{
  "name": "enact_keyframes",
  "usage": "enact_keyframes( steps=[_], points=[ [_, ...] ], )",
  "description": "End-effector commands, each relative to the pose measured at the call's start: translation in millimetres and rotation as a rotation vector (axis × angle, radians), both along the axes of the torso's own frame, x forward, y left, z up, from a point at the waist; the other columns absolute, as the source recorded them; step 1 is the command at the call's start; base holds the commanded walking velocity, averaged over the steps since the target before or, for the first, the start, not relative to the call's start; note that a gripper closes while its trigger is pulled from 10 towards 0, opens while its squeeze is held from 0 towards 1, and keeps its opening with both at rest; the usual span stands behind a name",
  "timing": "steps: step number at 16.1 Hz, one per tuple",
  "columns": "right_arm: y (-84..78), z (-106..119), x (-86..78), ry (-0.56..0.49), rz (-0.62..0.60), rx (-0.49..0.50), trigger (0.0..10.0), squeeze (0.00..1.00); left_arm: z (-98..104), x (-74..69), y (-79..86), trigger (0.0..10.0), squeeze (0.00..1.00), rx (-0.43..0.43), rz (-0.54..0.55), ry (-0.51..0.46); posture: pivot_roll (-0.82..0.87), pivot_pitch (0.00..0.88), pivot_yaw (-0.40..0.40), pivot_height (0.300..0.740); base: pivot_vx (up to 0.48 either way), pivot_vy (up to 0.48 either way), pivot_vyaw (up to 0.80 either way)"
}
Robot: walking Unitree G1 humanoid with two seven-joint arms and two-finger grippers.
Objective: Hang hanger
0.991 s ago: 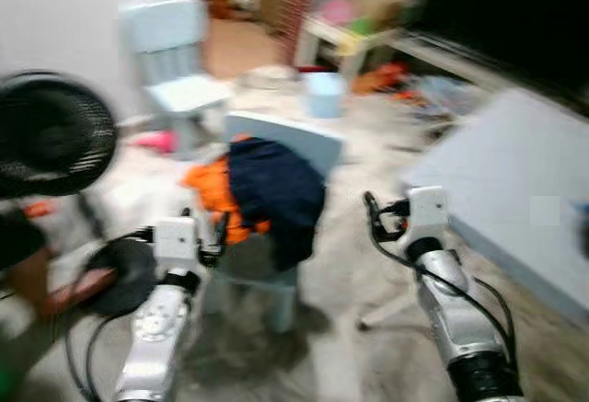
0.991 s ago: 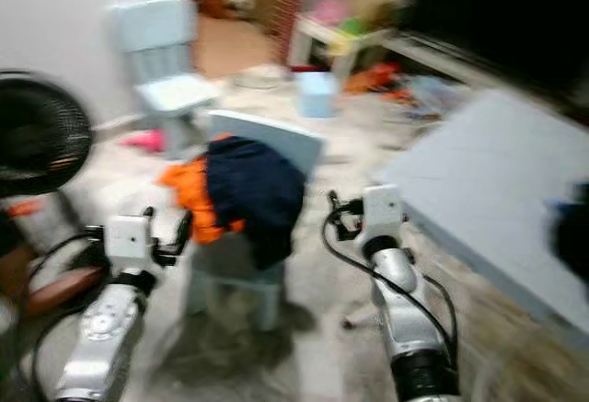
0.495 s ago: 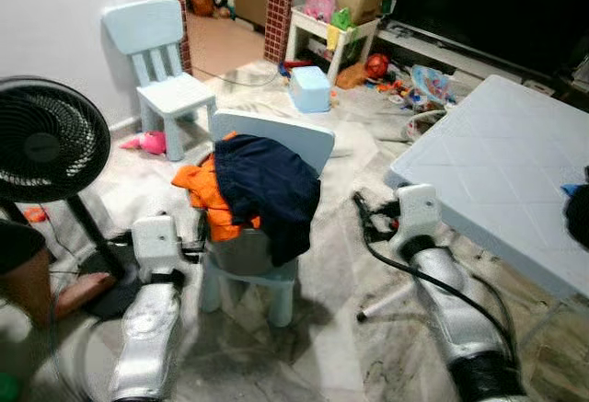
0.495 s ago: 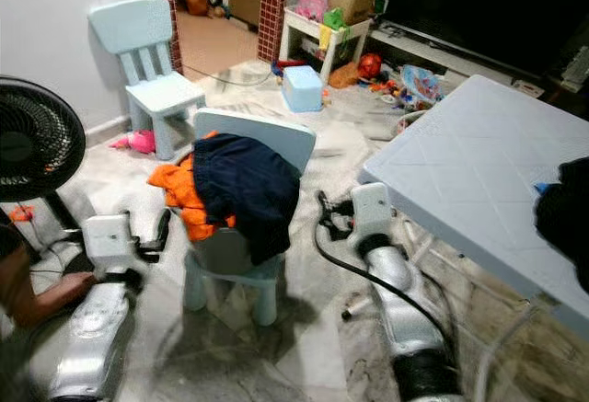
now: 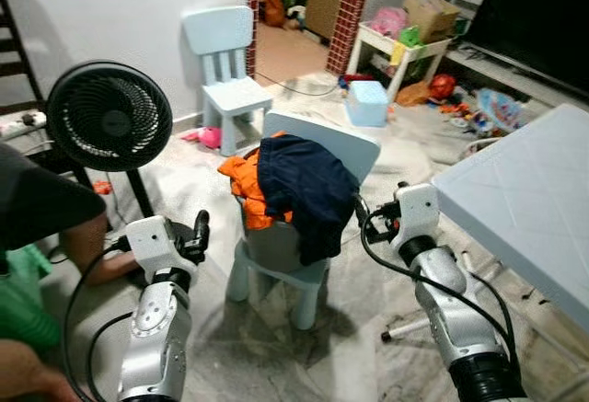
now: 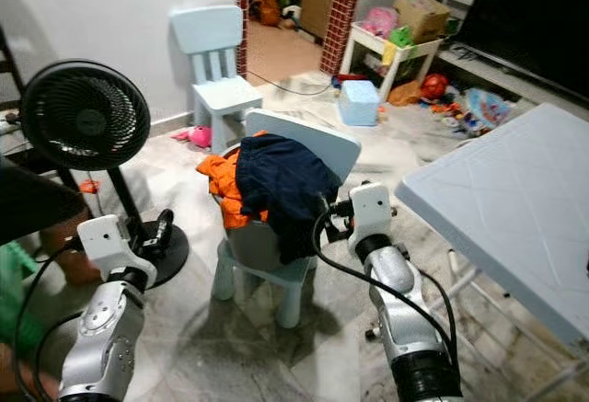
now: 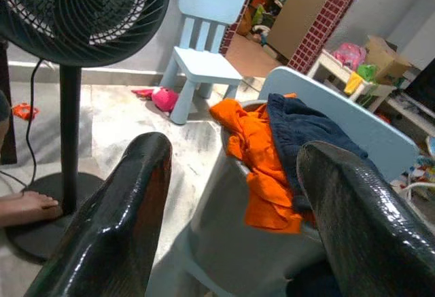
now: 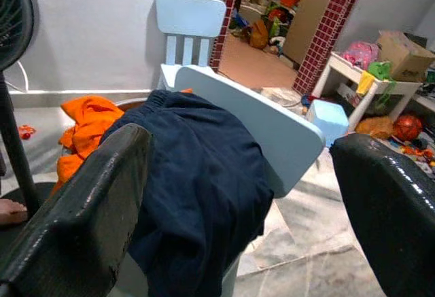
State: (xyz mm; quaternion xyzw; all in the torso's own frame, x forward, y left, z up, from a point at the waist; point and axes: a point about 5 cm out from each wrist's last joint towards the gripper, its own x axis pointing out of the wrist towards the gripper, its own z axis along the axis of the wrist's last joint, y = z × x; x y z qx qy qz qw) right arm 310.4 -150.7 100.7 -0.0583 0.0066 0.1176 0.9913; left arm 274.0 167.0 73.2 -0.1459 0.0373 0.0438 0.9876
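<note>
Flanking chair (image 5: 313, 149) | left tool (image 7: 234, 195), right tool (image 8: 245, 195) open | clothes (image 5: 299, 190) draped

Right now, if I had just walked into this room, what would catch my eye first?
Probably the small pale blue chair in the middle of the floor, with a navy garment and an orange one draped over the rim of a grey bin on it. The left gripper and right gripper sit open on either side of it. A black floor fan stands to the robot's left.

Bright, even indoor light; sharp frames, soft shadows.
</note>
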Motion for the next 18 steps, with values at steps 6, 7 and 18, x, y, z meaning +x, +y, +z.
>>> enact_keyframes(
  steps=[6,7,18],
  points=[
    [-4.5,2.9,-2.8,-0.007,0.003,-0.021,10.0,0.00,6.0,0.1,-3.9,10.0,0.00,-0.017,-0.029,-0.014,-0.03,0.000,-0.115,0.740,0.304,0.000,0.00],
    [-4.6,2.6,-2.9,-0.006,0.003,-0.022,10.0,0.00,5.9,0.0,-4.0,10.0,0.00,-0.017,-0.030,-0.014,-0.03,0.000,-0.115,0.740,0.345,0.000,0.00],
    [-3.9,3.4,1.2,-0.007,-0.001,-0.021,10.0,0.00,6.9,1.9,-6.6,10.0,0.00,0.008,-0.059,-0.021,-0.04,0.000,-0.106,0.740,0.377,0.000,0.00]
  ],
)
